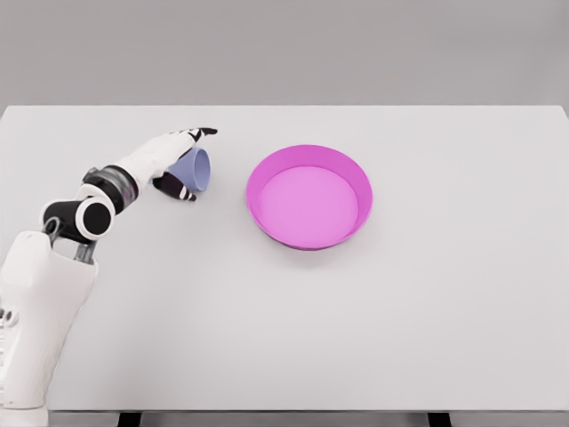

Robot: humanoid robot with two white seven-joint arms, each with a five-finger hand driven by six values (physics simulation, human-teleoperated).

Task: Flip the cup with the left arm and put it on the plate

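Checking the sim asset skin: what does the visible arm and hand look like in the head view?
Only the left arm shows. Its links are smooth white shells, with a chunky white upper segment at the lower left. The joints are black rings with grey metal between them, around a round white cap at the elbow. The left hand has a white back and black fingers. A dark cable-like loop at the elbow and white stripes on the fingers are visible.
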